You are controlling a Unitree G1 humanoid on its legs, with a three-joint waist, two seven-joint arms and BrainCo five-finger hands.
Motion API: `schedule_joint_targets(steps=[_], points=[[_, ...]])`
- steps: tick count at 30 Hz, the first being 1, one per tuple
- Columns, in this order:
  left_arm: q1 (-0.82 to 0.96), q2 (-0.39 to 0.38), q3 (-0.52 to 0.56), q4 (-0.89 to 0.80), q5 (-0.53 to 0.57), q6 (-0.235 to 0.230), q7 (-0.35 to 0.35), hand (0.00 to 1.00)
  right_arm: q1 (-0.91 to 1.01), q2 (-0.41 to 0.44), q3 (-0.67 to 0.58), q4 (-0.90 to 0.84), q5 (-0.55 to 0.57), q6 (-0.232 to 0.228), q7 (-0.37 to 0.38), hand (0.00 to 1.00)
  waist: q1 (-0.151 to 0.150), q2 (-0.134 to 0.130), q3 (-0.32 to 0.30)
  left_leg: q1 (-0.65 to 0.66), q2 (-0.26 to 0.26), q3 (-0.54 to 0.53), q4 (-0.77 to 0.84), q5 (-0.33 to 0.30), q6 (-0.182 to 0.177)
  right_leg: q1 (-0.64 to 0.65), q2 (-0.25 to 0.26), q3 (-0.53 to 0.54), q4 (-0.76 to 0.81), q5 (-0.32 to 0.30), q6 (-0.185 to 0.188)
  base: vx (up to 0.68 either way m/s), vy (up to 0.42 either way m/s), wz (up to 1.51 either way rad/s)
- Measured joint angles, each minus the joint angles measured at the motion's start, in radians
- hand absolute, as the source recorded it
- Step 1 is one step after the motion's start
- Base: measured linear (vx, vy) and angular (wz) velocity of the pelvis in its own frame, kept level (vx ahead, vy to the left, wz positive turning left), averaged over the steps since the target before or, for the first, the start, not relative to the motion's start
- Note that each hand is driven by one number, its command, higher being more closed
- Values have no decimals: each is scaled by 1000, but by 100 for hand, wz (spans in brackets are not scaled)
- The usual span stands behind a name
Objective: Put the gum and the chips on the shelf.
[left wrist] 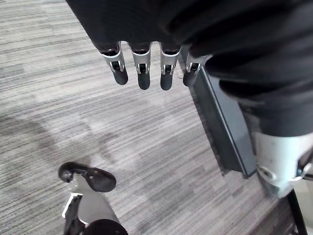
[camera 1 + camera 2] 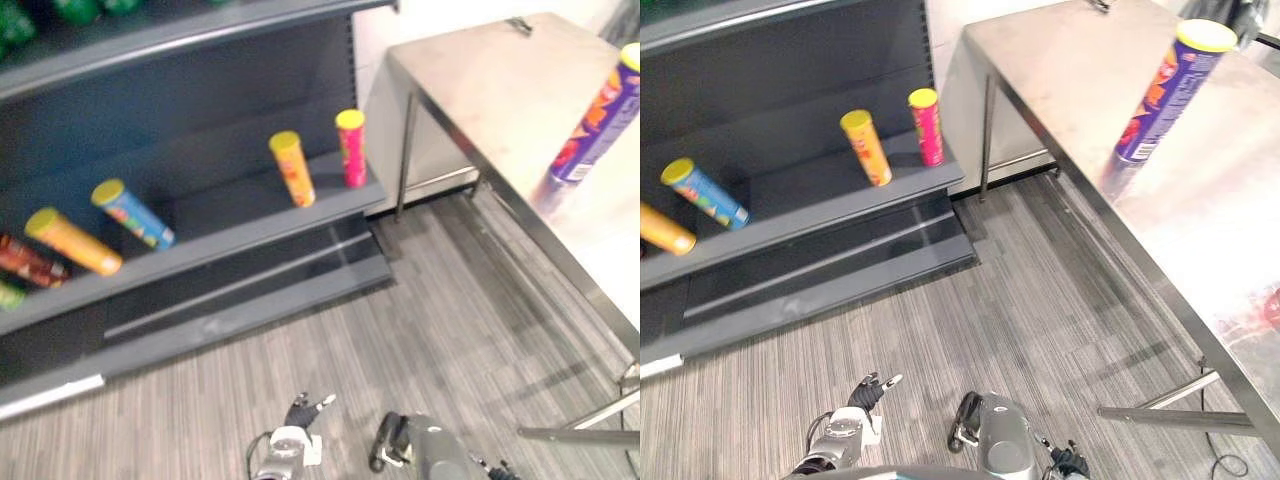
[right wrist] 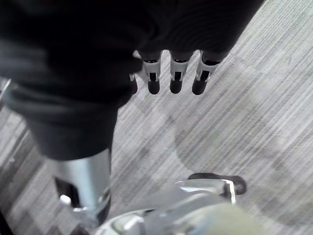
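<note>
- Two hands, nothing in either: left hand (image 1: 142,58) and right hand (image 3: 177,73) hanging low over the floor (image 2: 420,320), fingers (image 1: 119,68) straight and relaxed on both sides, well apart from counter (image 2: 500,80) and shelf (image 2: 220,205) alike.
- Standing on the counter, off to the right: purple chips can (image 2: 598,118), untouched. Tall, narrow, smooth-sided; likely to topple and roll toward the counter's edge if bumped high by straight fingers instead of wrapped round the middle.
- No telling the gum's whereabouts. Red patch (image 2: 1270,312) at the counter's near end, too cut off to name. Danger of reaching for the wrong thing, or of leaving half the task undone.
- Already on the shelf: yellow can (image 2: 292,168) and pink can (image 2: 351,148) standing near its right end, blue can (image 2: 132,213) and orange can (image 2: 72,241) standing further left. Danger of knocking the right-hand pair down when setting the chips in; safer in the bare stretch between blue and yellow.
- Also easy to mistake one of those shelved cans for the task's own.
- Counter and shelf on opposite sides, so a turn with the can in hand; slack hold there, and down to the floor.
</note>
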Motion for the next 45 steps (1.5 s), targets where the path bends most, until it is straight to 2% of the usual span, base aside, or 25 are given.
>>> schedule_joint_targets(steps=[1, 4, 6, 8, 11, 13, 15, 16, 18, 19, 21, 25, 27, 28, 29, 30, 31, 32, 34, 36, 38, 39, 40, 42, 45], points=[[14, 1, 11, -7, -6, 0, 1, 0, -15, -9, 16, -7, 2, -4, -6, 0, -1, 12, -2, -66, -13, -30, 152, -2, -3, 29, 43, 56, -27, 5, -16, 297, -56, -128], [51, 1, 43, -28, -8, -1, 3, 0, -16, -12, 37, -28, 11, -5, -22, 0, 3, 18, -3, -164, -31, -19, 302, -21, 12, 107, 110, 181, -79, 18, -35, 301, 9, -167], [91, 0, 63, -53, -8, -2, 4, 0, -19, -10, 66, -48, 33, -12, -28, 0, 15, 11, -3, -234, -14, 6, 289, -78, 112, 162, 146, 331, -115, 32, -26, 326, 56, -216], [104, -5, 102, -62, -15, -16, 13, 0, -18, -11, 104, -75, 48, -23, -33, 0, 38, -1, -7, -267, -7, -35, 91, -138, 202, 198, 164, 515, -154, 64, 13, 280, 133, -236], [103, -17, 138, -56, -38, -36, 27, 0, -31, 2, 138, -73, 48, -27, -31, 0, 61, -1, -11, -263, -17, -208, -202, -136, 212, 196, 172, 627, -164, 74, 33, 214, 235, -215], [99, -13, 139, -52, -37, -43, 32, 0, -32, 3, 175, -69, 45, -41, -28, 0, 62, -17, -22, -269, -22, -407, -369, -125, 191, 175, 182, 734, -145, 73, 79, 171, 344, -159], [94, -13, 132, -47, -35, -42, 35, 0, -32, 3, 191, -67, 45, -47, -26, 0, 55, -29, -31, -266, -25, -474, -448, -107, 164, 151, 180, 803, -142, 72, 123, 126, 485, -140], [88, -13, 122, -41, -34, -42, 38, 0, -29, 0, 199, -67, 48, -47, -26, 0, 49, -18, -45, -259, -26, -468, -538, -49, 122, 122, 183, 852, -139, 72, 163, 84, 582, -133], [75, -13, 117, -39, -33, -40, 49, 0, -28, 0, 208, -63, 46, -47, -25, 0, 49, -39, -53, -247, -39, -450, -563, -83, 58, 94, 171, 900, -147, 77, 192, -12, 470, -91], [49, 4, 99, -41, -33, -40, 66, 0, -24, 16, 211, -57, 47, -45, -19, 0, 51, -82, -53, -247, -69, -404, -579, -94, 42, 71, 133, 934, -174, 106, 239, -87, 418, -69], [29, 20, 57, -41, -33, -40, 70, 0, -24, 22, 207, -41, 47, -45, -19, 0, 51, -103, -62, -224, -99, -337, -597, -105, 48, 65, 92, 968, -214, 167, 294, -109, 345, -90], [27, 23, 21, -57, -35, -43, 70, 0, -5, 40, 134, -37, 91, -45, 0, 0, 50, -99, -60, -146, -129, -171, -557, -175, 105, 80, 61, 1023, -271, 284, 311, -176, 305, -121], [23, 27, 5, -63, -34, -45, 68, 0, 8, 55, 78, -45, 143, -45, 0, 0, 54, -98, -55, -145, -124, -100, -513, -214, 127, 73, 57, 1015, -314, 344, 307, -250, 214, -119], [24, 34, -4, -63, -32, -45, 68, 0, 12, 61, 51, -49, 162, -44, 0, 0, 53, -85, -43, -142, -107, -50, -487, -229, 143, 71, 52, 938, -354, 400, 291, -284, 160, -111], [29, 38, -3, -67, -26, -45, 66, 0, 29, 61, 35, -56, 165, -42, -1, 0, 49, -89, -40, -138, -95, -18, -476, -237, 159, 74, 26, 765, -378, 414, 256, -214, 89, -94], [33, 38, -2, -73, -25, -44, 66, 0, 44, 61, 31, -53, 163, -39, -1, 0, 51, -94, -37, -129, -91, -5, -475, -238, 163, 75, 6, 656, -347, 396, 231, -141, 17, -55], [43, 35, -2, -79, -25, -42, 61, 0, 79, 59, 31, -39, 162, -30, -1, 0, 51, -91, -36, -120, -77, 5, -475, -228, 159, 75, -35, 488, -250, 335, 165, -67, -28, -22], [50, 34, 1, -79, -25, -42, 58, 0, 96, 57, 25, -32, 163, -26, -3, 0, 51, -88, -36, -118, -69, 7, -476, -217, 154, 71, -49, 450, -181, 303, 150, -45, -82, -14], [105, 38, 49, -88, -28, -41, 46, 0, 143, 54, 40, -22, 166, -7, -3, 0, 57, -90, -39, -90, -35, 42, -482, -191, 123, 68, -120, 448, 75, 226, 156, -18, -162, -32], [129, 38, 89, -94, -36, -41, 41, 0, 133, 51, 54, -22, 165, -3, -2, 0, 63, -110, -44, -79, -35, 59, -490, -176, 100, 80, -155, 427, 68, 196, 204, -36, -245, -47], [129, 29, 116, -71, -38, -40, 27, 0, 96, 25, 53, -7, 163, -3, -2, 0, 91, -90, -60, -60, -56, 48, -582, -141, 100, 123, -114, 370, -109, 188, 211, -35, -190, -78], [131, 28, 117, -62, -38, -42, 25, 0, 40, -3, 54, 24, 157, -3, -2, 0, 114, -71, -64, -63, -77, -1, -645, -116, 122, 171, -76, 365, -293, 200, 222, -57, -82, -98], [133, 33, 109, -43, -38, -41, 24, 0, -12, -19, 68, 41, 143, -6, 0, 0, 111, -61, -73, -76, -83, -37, -699, -70, 139, 186, -69, 316, -396, 237, 226, -80, -54, -79], [133, 49, 84, -34, -38, -41, 24, 0, -39, -21, 102, 45, 124, -17, 3, 0, 108, -66, -77, -85, -82, -43, -732, -43, 124, 207, -46, 294, -479, 324, 222, -83, -60, 1], [130, 72, 72, -16, -46, -51, 24, 0, -40, -23, 134, 55, 104, -18, 18, 0, 111, -78, -90, -91, -81, -96, -765, -14, 107, 251, -34, 250, -544, 354, 220, -9, -45, 36]])
